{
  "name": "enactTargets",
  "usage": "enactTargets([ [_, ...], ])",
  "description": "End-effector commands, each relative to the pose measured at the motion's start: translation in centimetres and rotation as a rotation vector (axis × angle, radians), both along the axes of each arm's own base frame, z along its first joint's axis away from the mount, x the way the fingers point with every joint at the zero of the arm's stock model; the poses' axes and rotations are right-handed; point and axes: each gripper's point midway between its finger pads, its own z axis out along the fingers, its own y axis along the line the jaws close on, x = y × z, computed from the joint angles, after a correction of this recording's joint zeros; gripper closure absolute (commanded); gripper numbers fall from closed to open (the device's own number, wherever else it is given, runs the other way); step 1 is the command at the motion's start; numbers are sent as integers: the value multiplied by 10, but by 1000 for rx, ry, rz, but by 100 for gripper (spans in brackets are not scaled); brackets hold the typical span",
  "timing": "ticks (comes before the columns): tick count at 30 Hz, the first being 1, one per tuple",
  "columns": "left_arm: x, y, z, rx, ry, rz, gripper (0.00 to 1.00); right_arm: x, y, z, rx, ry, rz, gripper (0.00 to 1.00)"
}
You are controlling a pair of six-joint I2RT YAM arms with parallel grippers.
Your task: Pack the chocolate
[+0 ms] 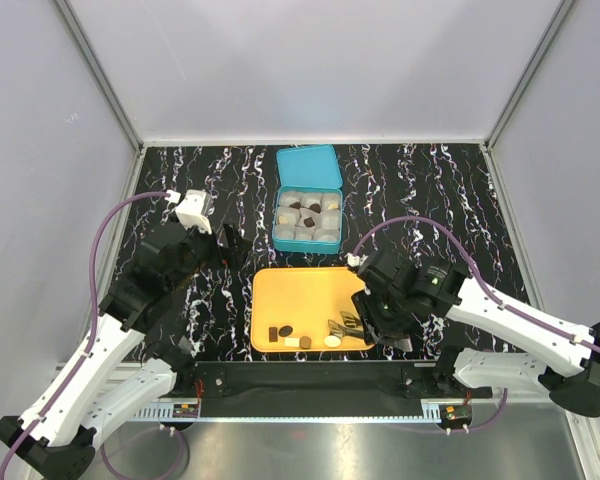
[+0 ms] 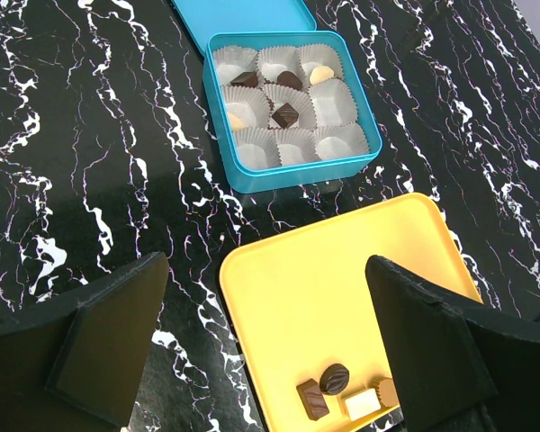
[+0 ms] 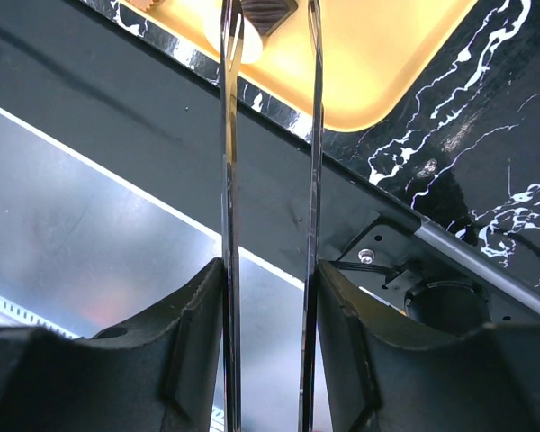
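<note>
Brown chocolate (image 3: 268,13) between tips of steel tongs (image 3: 229,180), inside orange tray (image 3: 387,54).

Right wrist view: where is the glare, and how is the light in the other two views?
Right wrist view: the tongs carry bright glare, the orange tray keeps its strong colour, the near fingers are dark. Left wrist view: the blue tin is sharp, the left fingers almost black. Top view: even light, faint shadows.
</note>
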Motion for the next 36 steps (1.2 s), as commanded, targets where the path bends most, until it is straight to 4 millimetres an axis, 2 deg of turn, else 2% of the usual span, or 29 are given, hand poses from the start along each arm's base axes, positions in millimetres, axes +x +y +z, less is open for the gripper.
enactTargets([
  [1,5,-2,7,-11,-36,-1,1,-2,9,3,35,9,-9,50],
  [15,5,-2,7,-11,-36,-5,1,-5,22,-6,48,67,-62,50],
  [24,4,-2,8,-14,-41,-5,1,-9,13,-13,-8,93,-104,50],
  [36,4,-2,7,-14,-38,-4,1,-8,3,-12,-40,75,-130,51],
])
